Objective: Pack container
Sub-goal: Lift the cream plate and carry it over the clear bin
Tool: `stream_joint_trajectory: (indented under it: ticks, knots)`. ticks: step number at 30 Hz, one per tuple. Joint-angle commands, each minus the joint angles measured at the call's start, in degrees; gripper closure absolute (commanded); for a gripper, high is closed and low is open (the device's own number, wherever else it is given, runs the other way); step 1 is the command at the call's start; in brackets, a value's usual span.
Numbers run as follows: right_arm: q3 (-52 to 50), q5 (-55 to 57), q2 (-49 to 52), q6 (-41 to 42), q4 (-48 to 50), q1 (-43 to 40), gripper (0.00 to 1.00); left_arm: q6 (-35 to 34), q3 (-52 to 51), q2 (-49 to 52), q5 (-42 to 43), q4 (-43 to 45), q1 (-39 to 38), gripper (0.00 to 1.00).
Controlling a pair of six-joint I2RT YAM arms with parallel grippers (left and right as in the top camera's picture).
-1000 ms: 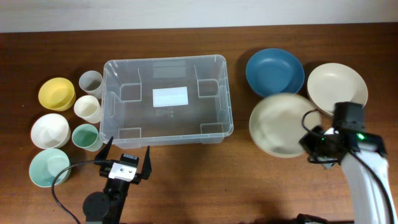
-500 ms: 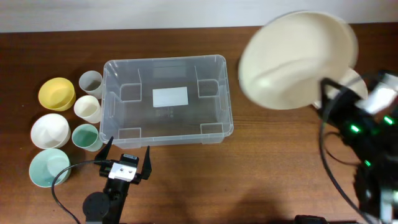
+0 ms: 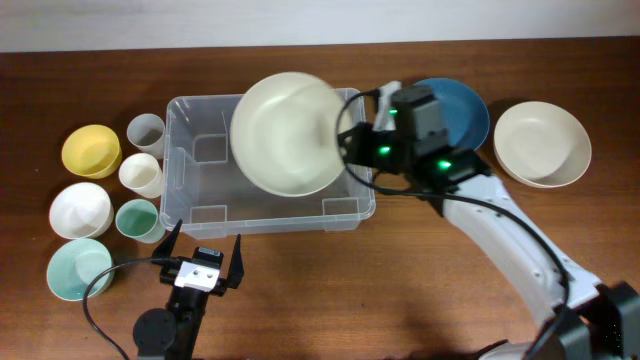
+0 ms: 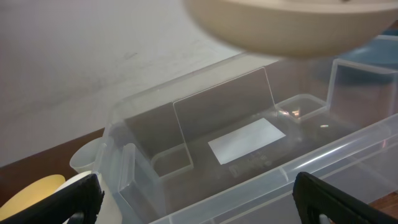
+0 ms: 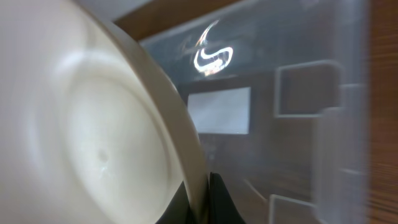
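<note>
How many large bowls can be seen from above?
3. One cream bowl is held above the clear container; a blue bowl lies right of the container, partly covered by the right arm; a second cream bowl lies far right. The held bowl may hide more.

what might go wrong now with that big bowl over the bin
The right gripper pinches the cream bowl only at its rim, tilted, so it may slip and drop. The bowl looks nearly as wide as the container is deep, so it might catch on the rim or a corner block and settle crooked.
</note>
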Motion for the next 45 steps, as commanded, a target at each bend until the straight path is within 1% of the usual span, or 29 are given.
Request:
stream_joint_trajectory:
  ticks: [1,6,13,18,26,32,45]
  knots:
    - [3.8,2.6,1.9,-1.4,1.2,3.4,0.96,0.8,-0.1,-0.4,0.0,-0.3,0.3,0.00]
    - [3.8,8.3,4.7,-3.8,3.0,6.1,0.96,0.8,-0.1,-0.4,0.0,-0.3,0.3,0.00]
    - [3.8,12.9,10.6,-3.9,6.4,7.6,0.96,0.8,-0.1,-0.4,0.0,-0.3,0.3,0.00]
    - [3.8,12.7,15.1,-3.7,9.4,7.5,0.95,0.8,-0.1,-0.4,0.0,-0.3,0.3,0.00]
    - [3.8,12.5,17.2,-2.1,10.3,7.5,0.93,0.8,-0.1,-0.4,0.0,-0.3,0.3,0.00]
    - [3.8,12.2,17.3,-0.8,10.2,7.5,0.89,0.8,-0.1,-0.4,0.0,-0.3,0.3,0.00]
    - [3.8,2.8,17.3,2.4,12.0,7.5,0.90,0.8,-0.1,-0.4,0.0,-0.3,0.3,0.00]
